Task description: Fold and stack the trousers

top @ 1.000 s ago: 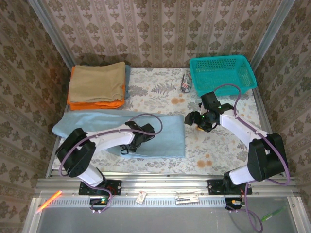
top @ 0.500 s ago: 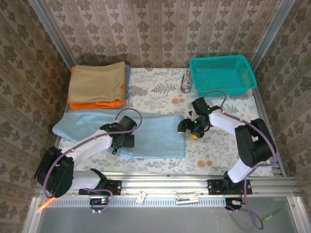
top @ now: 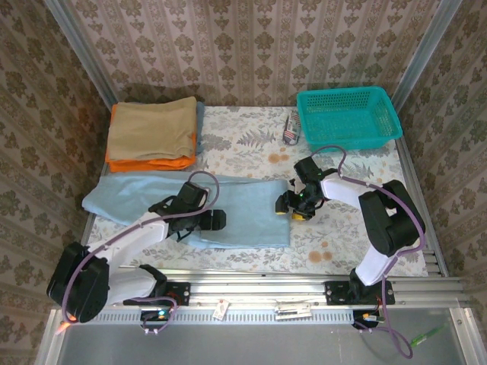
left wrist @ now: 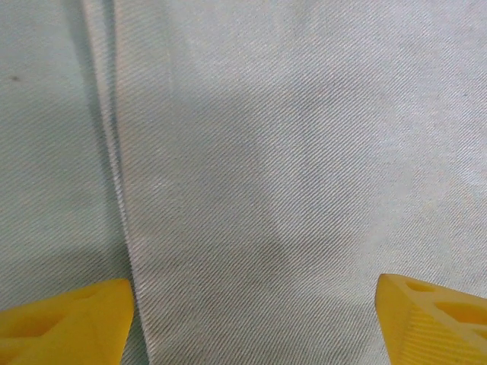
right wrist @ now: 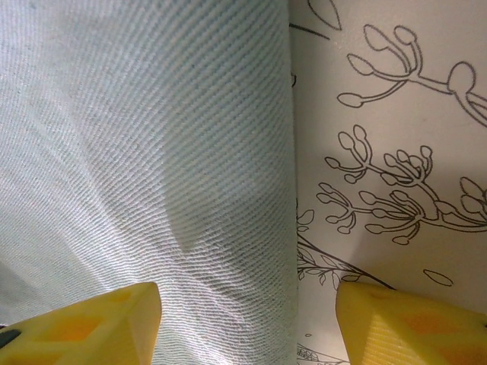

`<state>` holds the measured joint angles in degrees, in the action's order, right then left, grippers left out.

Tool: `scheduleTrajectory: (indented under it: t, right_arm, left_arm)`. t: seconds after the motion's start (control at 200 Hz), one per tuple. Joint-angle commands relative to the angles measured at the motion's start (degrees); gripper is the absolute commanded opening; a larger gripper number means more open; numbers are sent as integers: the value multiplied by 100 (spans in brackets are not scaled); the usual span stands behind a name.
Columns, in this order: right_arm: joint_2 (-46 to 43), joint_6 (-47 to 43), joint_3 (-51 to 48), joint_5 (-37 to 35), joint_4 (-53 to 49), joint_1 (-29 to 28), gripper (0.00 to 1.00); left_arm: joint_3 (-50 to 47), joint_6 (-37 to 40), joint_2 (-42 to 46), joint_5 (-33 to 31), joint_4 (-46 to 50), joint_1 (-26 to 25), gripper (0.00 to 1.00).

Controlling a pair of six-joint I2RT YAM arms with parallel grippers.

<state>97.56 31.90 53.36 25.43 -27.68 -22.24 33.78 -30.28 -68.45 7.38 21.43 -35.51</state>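
Observation:
The pale light-blue trousers [top: 251, 209] lie folded in a long strip across the front of the table. My left gripper [top: 215, 220] is low over the cloth near its front edge, open, with yellow fingertips [left wrist: 65, 323] wide apart above the weave and a seam [left wrist: 114, 152] running past the left one. My right gripper [top: 288, 207] is open at the strip's right end. One fingertip [right wrist: 84, 323] is over the trousers [right wrist: 152, 152], the other over the printed tablecloth [right wrist: 396, 114], straddling the cloth's edge.
A tan folded garment [top: 152, 129] sits on an orange one [top: 152, 162] at the back left. A teal basket [top: 348, 114] stands at the back right, with a small dark object [top: 290, 129] beside it. The floral tablecloth [top: 251, 144] covers the table.
My left gripper has shifted right over the trousers. My right gripper has moved left and down onto the strip's right end.

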Motion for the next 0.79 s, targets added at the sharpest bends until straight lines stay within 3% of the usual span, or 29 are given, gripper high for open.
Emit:
scheduleTrajectory:
  t: [0.0,0.105,0.31,0.455,0.79]
  right_arm:
    - [104,36,-96,213,295,-193,63]
    - [33,45,-85,185,235,-191,62]
    - [-211,32,-94,84,106,-196,61]
    - [-301,40,-107,6,82,-184,61]
    - [-454,40,-152,-28,30,-163,61]
  left_arm:
    - [85,86,-307,179,-96,53,77]
    - [41,52,-505,298,-255,53,68]
    - [208,79,-346,205,-59,49,35]
    - [434,228,-144,51,192,53,0]
    - [762,328,-336,-541,818,61,0]
